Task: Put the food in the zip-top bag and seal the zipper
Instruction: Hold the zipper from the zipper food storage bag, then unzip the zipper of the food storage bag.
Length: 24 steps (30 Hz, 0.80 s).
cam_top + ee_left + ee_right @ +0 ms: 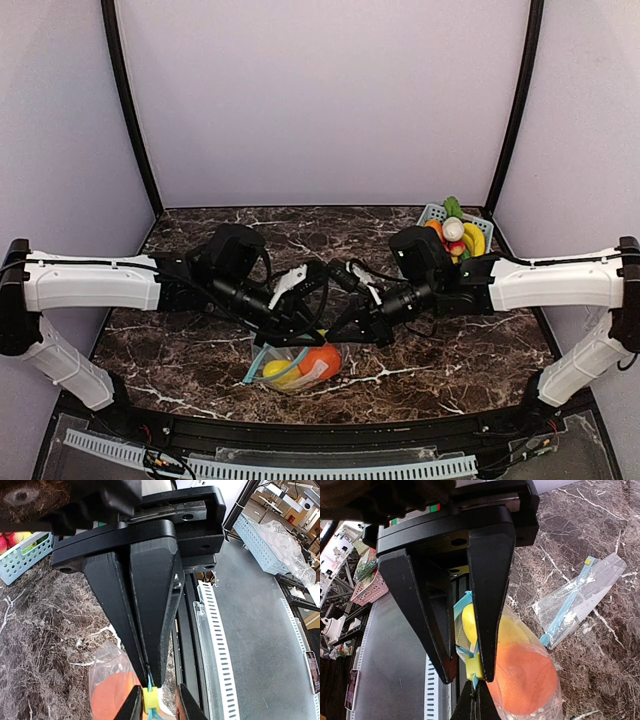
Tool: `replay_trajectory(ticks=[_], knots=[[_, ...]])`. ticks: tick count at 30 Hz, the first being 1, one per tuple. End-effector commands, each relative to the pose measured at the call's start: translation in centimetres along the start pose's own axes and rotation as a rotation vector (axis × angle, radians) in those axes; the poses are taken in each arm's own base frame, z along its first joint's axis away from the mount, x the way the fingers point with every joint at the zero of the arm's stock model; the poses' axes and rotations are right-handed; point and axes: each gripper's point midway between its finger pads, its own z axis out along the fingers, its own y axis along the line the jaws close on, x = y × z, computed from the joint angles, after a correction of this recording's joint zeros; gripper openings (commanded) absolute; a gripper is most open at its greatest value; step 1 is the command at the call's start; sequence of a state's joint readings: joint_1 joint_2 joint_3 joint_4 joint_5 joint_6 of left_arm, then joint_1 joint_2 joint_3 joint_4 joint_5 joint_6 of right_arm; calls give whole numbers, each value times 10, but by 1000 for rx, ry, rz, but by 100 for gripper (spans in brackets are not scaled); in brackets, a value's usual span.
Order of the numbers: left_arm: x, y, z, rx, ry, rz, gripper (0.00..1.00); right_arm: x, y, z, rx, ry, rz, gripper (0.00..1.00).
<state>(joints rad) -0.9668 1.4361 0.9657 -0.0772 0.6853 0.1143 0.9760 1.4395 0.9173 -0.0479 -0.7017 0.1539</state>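
The bag (295,368) is thin clear film, probably light, floppy and slick, so its stiffer blue zipper strip (461,604) looks the soundest place to hold. The orange ball (525,680) and yellow piece (507,630) inside are glossy and likely to roll, and they weigh the pouch down. It lies on the counter (180,330), well apart from the basket (432,212) and nearer the robot. The left tool (148,674) is pinched tight on the zipper strip. The right tool (467,674) stands a little open, straddling the yellow slider (473,667). More food (455,230) sits in the basket.
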Motion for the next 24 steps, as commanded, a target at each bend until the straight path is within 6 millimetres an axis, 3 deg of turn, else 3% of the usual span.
replay_trajectory(ticks=[1,9,18,24], knots=[[9,-14,-2,40,18,-31,20,-31,10,-13,-20,-110,-79,0],[9,-11,-3,21,20,-28,5,-27,4,-9,-6,-90,-62,0],[9,-11,-3,25,23,-29,1,-20,-8,-1,20,-43,-23,0],[13,-8,-3,4,42,-27,1,-23,-19,-7,109,-48,-26,0]])
